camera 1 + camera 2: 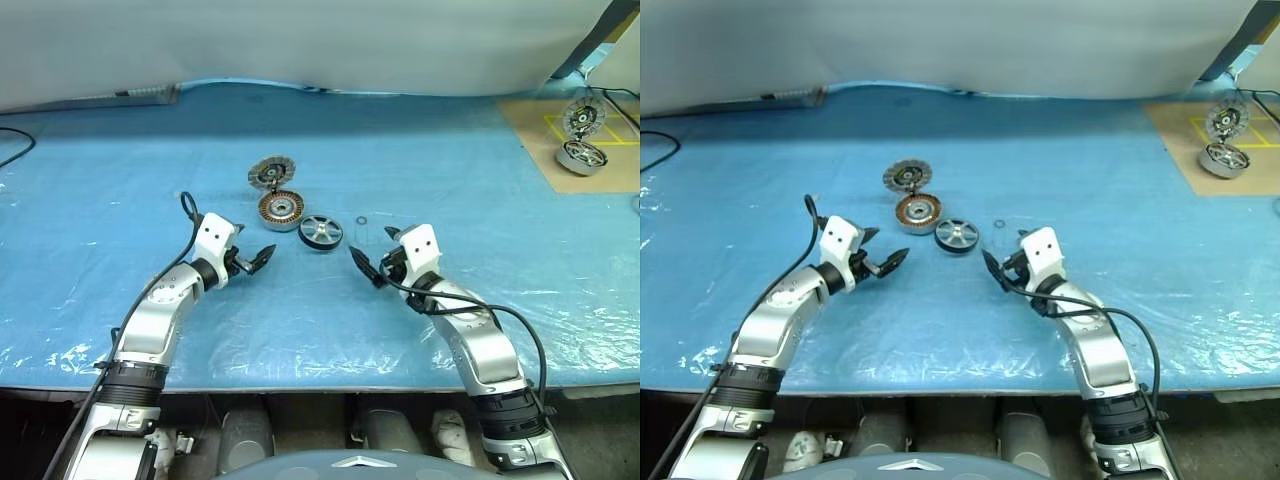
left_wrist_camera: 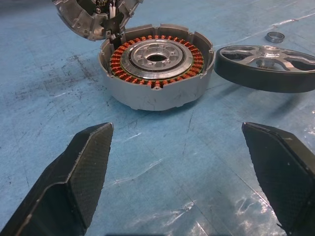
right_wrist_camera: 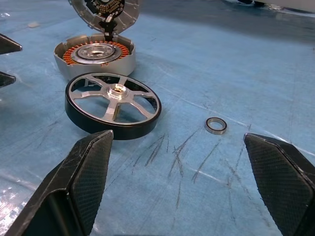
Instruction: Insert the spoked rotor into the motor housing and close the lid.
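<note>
A wide desk (image 1: pixel 90 200) covered in blue plastic sheet fills the scene. Two silver robot arms reach in from the near edge. The left gripper (image 1: pixel 256 258) and the right gripper (image 1: pixel 366 266) point inward toward each other, each with its jaws spread wide apart and holding nothing.

Between and just beyond the grippers lie the three motor parts in a close cluster. The motor housing (image 1: pixel 281 209), a grey cup with a ring of copper windings, sits open side up. The lid (image 1: pixel 272 172) rests just behind it, touching or nearly touching its far rim and tipped up. The spoked rotor (image 1: pixel 320 232), black-rimmed with silver spokes, lies just beside the housing on the right arm's side, one edge raised off the sheet. A small metal ring (image 1: pixel 361 220) lies near the rotor. Two spare motor parts (image 1: pixel 583 140) sit far off on a brown board (image 1: pixel 530 130).

Nothing appears assembled yet; both arms are standing still. The next move likely calls for the right gripper to close across the rotor's rim, then carry it level over the housing.
</note>
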Controlling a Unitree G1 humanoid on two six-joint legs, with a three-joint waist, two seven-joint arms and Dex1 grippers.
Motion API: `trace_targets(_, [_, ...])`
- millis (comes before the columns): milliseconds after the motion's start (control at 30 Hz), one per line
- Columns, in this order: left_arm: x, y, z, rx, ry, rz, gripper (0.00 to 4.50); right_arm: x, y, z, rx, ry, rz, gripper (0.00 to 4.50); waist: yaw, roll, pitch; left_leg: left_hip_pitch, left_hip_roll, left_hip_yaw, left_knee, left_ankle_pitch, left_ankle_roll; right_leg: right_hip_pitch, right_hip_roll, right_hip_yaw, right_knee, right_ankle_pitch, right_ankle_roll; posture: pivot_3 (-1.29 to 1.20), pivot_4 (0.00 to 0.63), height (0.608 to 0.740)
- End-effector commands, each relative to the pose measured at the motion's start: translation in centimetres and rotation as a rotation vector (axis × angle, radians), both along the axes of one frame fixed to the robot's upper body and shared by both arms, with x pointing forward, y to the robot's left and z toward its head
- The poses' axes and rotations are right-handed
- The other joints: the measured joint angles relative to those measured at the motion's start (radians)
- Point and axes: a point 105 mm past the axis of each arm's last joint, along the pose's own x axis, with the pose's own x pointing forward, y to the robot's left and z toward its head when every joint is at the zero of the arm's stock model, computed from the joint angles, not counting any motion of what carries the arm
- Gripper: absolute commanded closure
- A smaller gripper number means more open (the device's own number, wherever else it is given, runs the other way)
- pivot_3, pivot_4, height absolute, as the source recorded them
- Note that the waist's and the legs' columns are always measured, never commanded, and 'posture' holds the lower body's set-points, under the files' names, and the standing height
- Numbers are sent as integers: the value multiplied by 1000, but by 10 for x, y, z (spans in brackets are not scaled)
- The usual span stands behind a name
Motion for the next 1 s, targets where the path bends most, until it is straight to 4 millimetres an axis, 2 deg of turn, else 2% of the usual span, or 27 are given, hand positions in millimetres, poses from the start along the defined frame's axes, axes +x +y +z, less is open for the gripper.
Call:
trace_targets(33, [0,0,11,10,-49,-11,51,0,2,11,5,-52,8,0,0,0,0,0,0,0,0,0,0,0,0,0,0,0,0,0,150,740])
trace_targets(1000, [2,1,11,11,-40,-21,51,1,2,11,5,-55,3,0,0,0,0,0,0,0,1,0,0,0,0,0,0,0,0,0,150,740])
